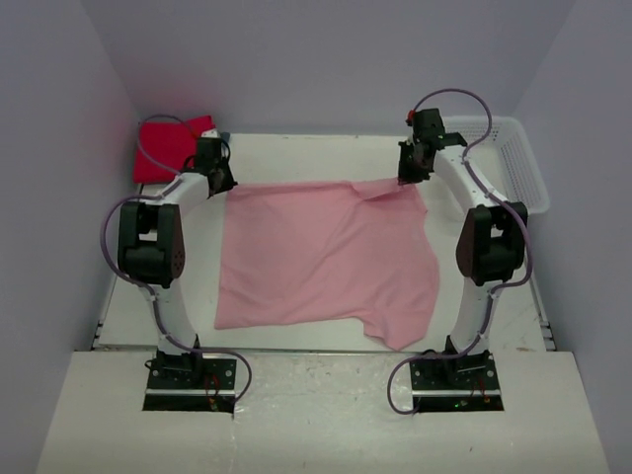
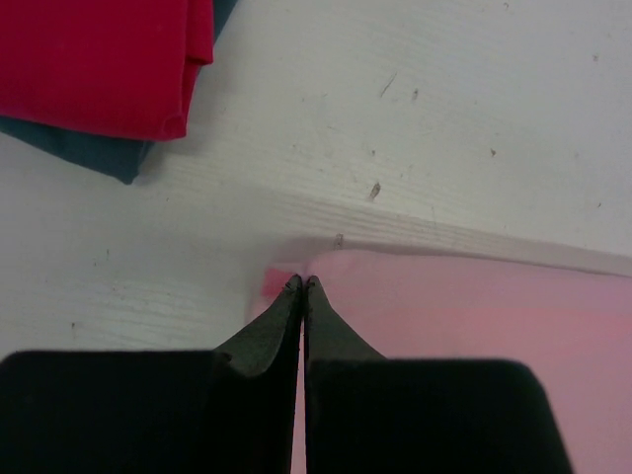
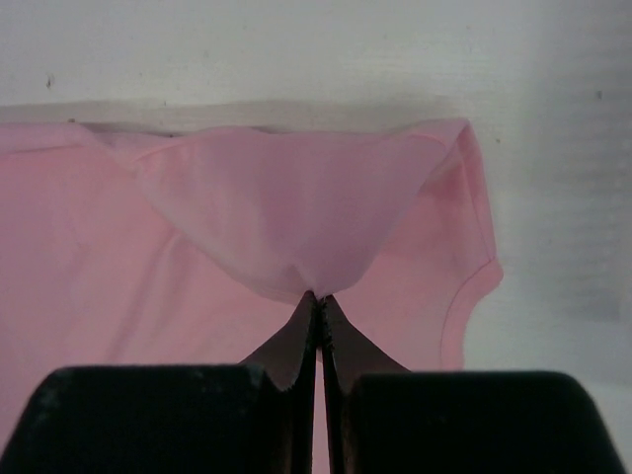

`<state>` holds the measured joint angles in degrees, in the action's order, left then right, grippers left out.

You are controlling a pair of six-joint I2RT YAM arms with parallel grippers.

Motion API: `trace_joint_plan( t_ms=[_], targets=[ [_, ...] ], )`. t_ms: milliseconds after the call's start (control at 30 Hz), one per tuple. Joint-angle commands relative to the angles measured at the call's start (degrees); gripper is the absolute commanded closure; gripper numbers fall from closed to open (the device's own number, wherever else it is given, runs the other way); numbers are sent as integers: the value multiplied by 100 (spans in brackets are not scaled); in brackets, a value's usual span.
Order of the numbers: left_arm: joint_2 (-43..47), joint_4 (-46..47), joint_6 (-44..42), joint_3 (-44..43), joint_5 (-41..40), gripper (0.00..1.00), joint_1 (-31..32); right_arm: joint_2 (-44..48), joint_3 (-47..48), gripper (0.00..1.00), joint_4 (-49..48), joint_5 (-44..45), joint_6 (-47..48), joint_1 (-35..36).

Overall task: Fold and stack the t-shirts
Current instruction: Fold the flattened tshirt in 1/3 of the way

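The pale pink t-shirt (image 1: 321,257) lies spread on the table between the arms. My left gripper (image 1: 219,184) is shut on its far left corner; in the left wrist view the closed gripper (image 2: 302,284) pinches the pink edge (image 2: 464,326). My right gripper (image 1: 409,176) is shut on the far right corner; in the right wrist view the gripper (image 3: 319,296) holds a lifted fold of pink cloth (image 3: 286,212). The crimson-red folded shirt (image 1: 168,144) sits at the far left, on top of the dark teal shirt (image 2: 89,153), also in the left wrist view (image 2: 99,59).
A white plastic mesh basket (image 1: 509,158) stands at the far right. Walls close in the table on the left, back and right. The table's near edge (image 1: 316,350) runs just in front of the shirt's sleeve.
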<state>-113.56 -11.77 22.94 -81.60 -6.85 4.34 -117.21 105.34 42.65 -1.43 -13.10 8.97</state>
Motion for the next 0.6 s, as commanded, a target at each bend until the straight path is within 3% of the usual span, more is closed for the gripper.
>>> trace_joint_plan(
  t_ms=[0, 567],
  targets=[
    [500, -80, 17, 206, -79, 100, -38, 777, -373, 100, -82, 64, -149, 61],
    [1362, -299, 79, 1023, -396, 100, -38, 1938, -2087, 100, -257, 134, -263, 360]
  ],
)
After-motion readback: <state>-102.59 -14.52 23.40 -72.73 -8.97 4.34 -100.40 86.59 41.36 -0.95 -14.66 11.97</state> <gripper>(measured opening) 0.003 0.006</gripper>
